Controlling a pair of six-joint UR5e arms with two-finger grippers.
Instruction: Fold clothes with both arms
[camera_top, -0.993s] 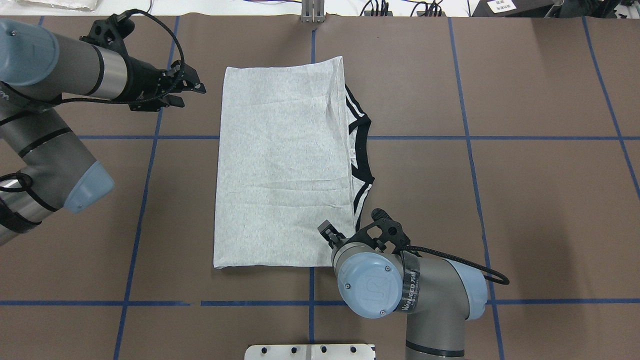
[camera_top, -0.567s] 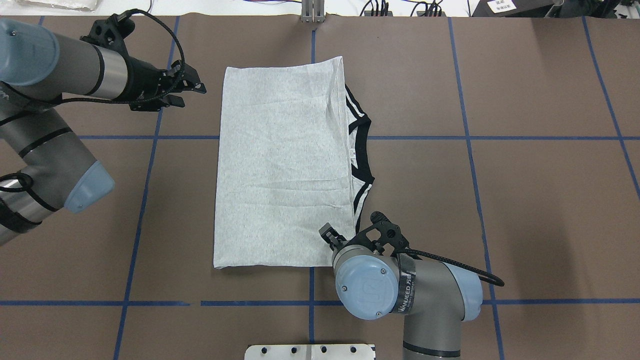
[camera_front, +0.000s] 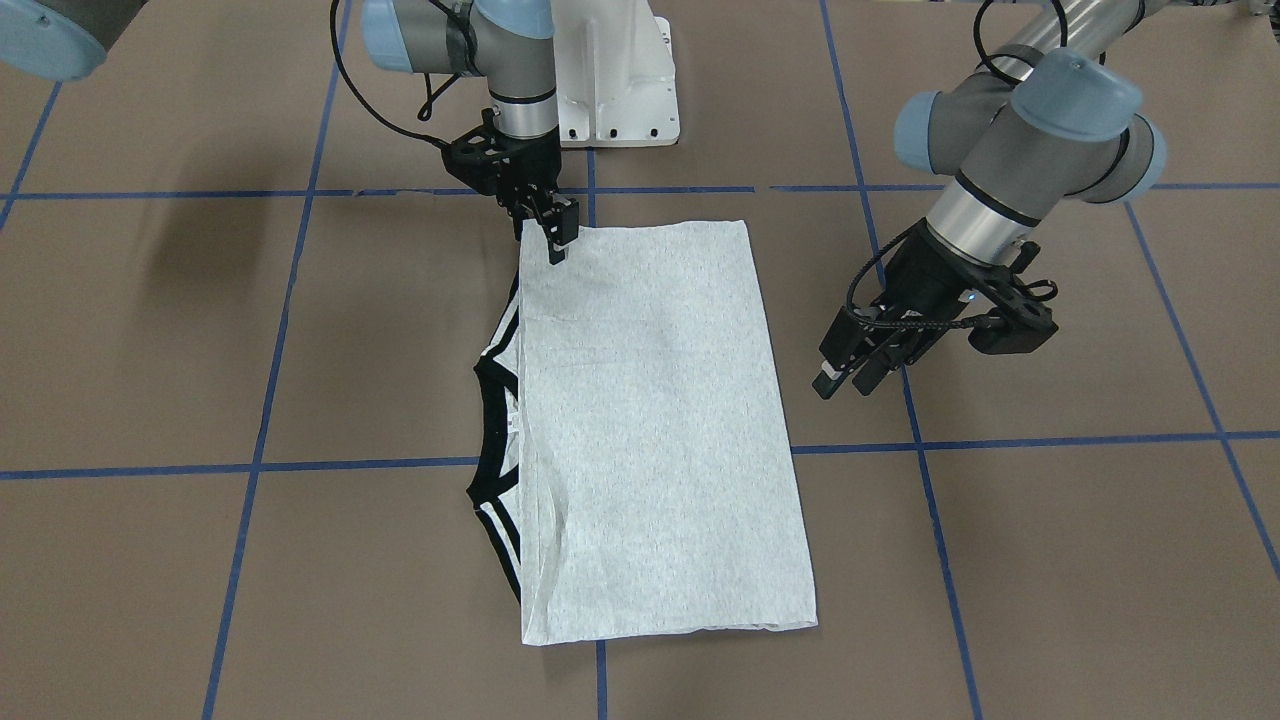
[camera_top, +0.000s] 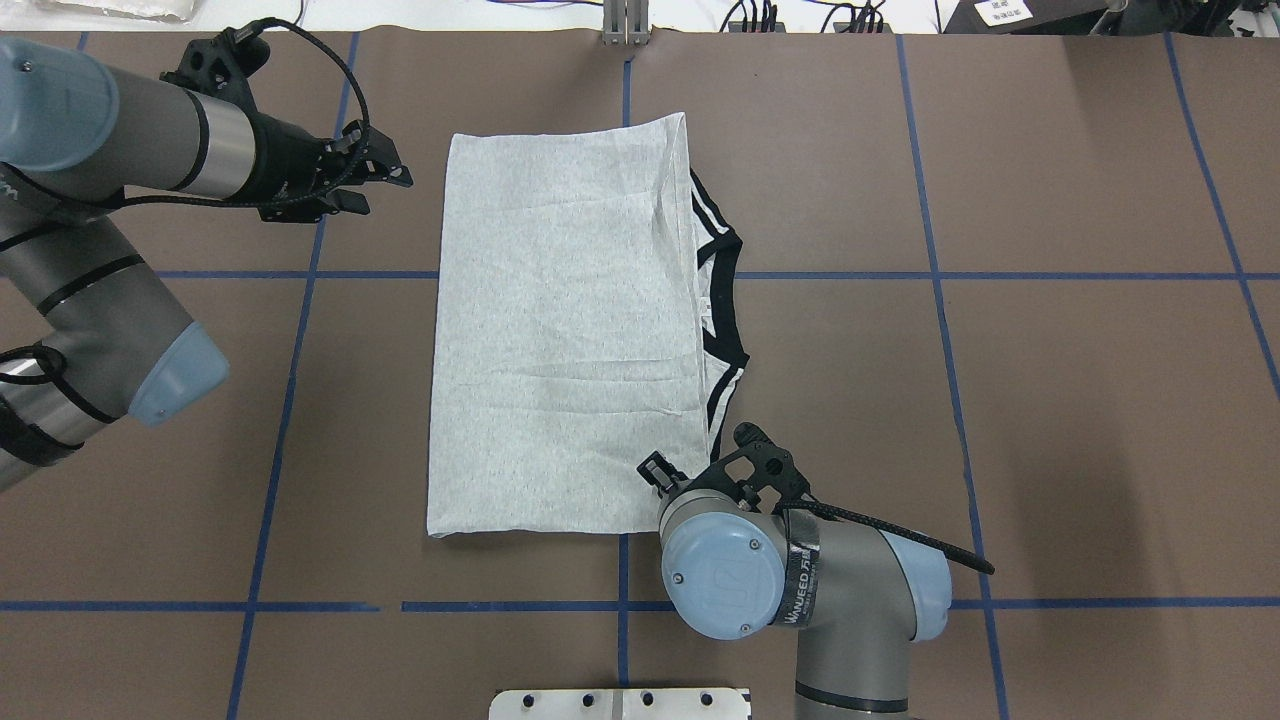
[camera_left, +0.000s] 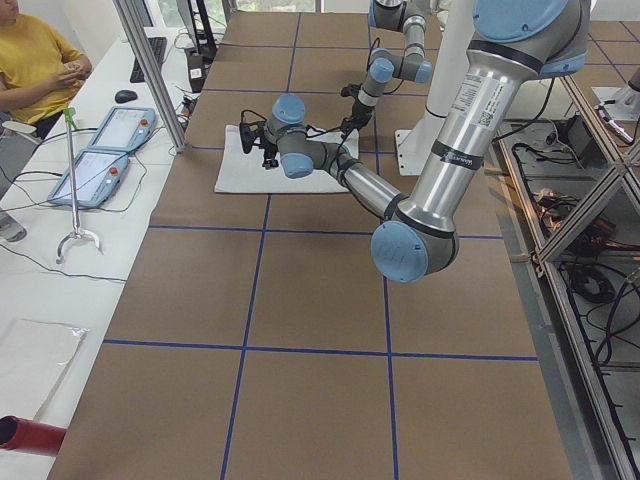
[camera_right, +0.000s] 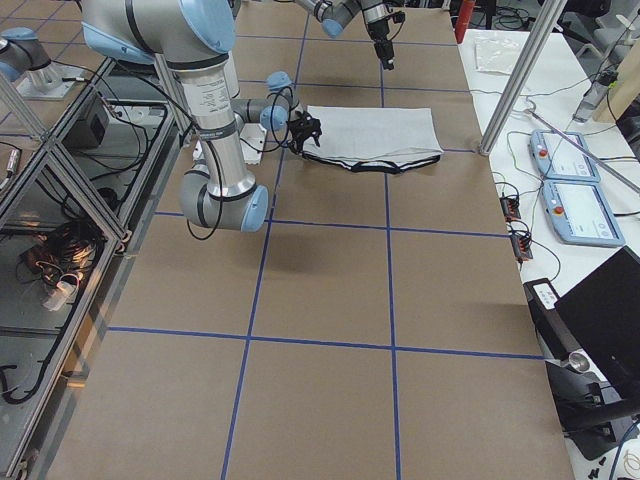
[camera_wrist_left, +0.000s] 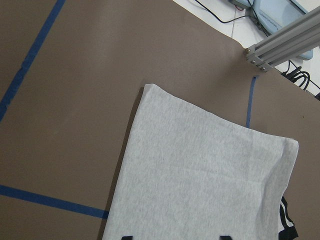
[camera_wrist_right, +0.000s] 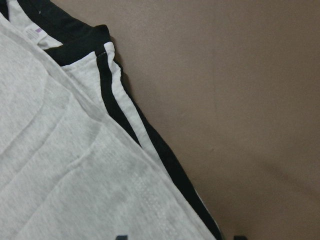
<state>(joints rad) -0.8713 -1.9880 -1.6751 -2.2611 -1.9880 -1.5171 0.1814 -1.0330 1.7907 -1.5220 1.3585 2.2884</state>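
Note:
The grey T-shirt (camera_top: 560, 340) lies flat on the table, folded into a long rectangle. Its black neck trim (camera_top: 722, 250) and striped shoulders stick out on the right edge; the print is hidden. It also shows in the front-facing view (camera_front: 650, 420). My left gripper (camera_top: 385, 192) is open and empty, hovering left of the shirt's far left corner, apart from it; it also shows in the front-facing view (camera_front: 843, 385). My right gripper (camera_front: 557, 238) points down over the shirt's near right corner, jaws open; overhead its wrist hides most of it. The right wrist view shows the stripes (camera_wrist_right: 125, 115).
The brown table cover carries blue tape grid lines (camera_top: 930, 275). The white pedestal (camera_front: 615, 90) stands at the robot's side. An aluminium post (camera_top: 625, 25) stands at the far edge. Two teach pendants (camera_left: 105, 150) and a seated person are beyond it.
My right arm's wrist and elbow have shifted slightly left over the shirt's near right corner. My left gripper has hardly moved. The shirt lies as before.

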